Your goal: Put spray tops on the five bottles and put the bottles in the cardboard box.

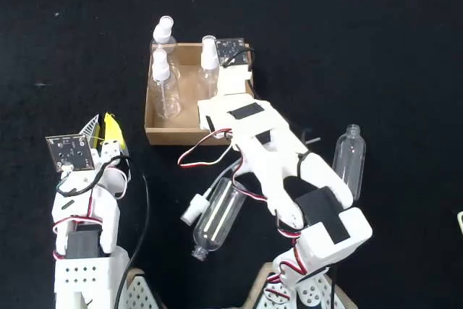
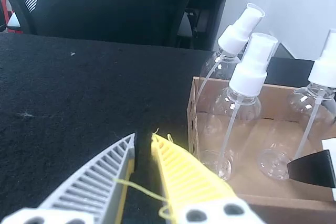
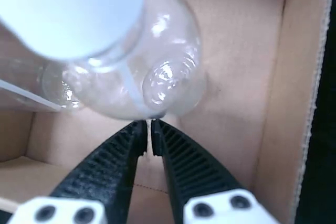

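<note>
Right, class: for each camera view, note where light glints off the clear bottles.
High view: long white streaks run along the lying bottle. Left wrist view: small glints on the middle bottle standing in the cardboard box. Right wrist view: bright spots on the curved body of the close bottle.

An office or lab room — black-clothed table (image 1: 376,48), a mesh office chair (image 2: 105,3) behind, white wall (image 2: 299,3)

Black cloth covers the table (image 1: 376,48), white wall (image 2: 299,9) behind it, plus what looks like a dark office chair (image 2: 105,3).
</note>
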### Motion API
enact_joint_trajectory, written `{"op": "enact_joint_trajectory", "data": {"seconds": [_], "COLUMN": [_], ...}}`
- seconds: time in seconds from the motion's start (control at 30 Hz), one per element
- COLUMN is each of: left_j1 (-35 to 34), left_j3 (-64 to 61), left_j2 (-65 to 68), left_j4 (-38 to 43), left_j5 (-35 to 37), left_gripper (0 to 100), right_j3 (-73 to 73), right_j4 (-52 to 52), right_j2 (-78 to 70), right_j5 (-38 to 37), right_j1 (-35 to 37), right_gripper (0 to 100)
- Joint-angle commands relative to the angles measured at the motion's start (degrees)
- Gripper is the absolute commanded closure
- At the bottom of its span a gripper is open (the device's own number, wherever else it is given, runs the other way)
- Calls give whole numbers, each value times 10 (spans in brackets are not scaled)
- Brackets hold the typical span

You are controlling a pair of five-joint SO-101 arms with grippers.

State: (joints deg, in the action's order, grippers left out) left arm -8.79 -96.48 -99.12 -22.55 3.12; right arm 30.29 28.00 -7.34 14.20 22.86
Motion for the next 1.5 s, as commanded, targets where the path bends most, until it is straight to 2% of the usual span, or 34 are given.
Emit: {"op": "enact_joint_trajectory", "data": {"seconds": [0.0,1.47], "left_j1": [-5,-5], "left_j3": [-12,-12], "left_j2": [3,3], "left_j4": [12,12], "left_j5": [-4,-4], "left_gripper": [953,953], "right_j3": [-29,-61], "right_j4": [-19,-43], "right_j2": [3,-36], "right_j5": [2,1], "right_j1": [-1,-20], "right_gripper": [987,987]}}
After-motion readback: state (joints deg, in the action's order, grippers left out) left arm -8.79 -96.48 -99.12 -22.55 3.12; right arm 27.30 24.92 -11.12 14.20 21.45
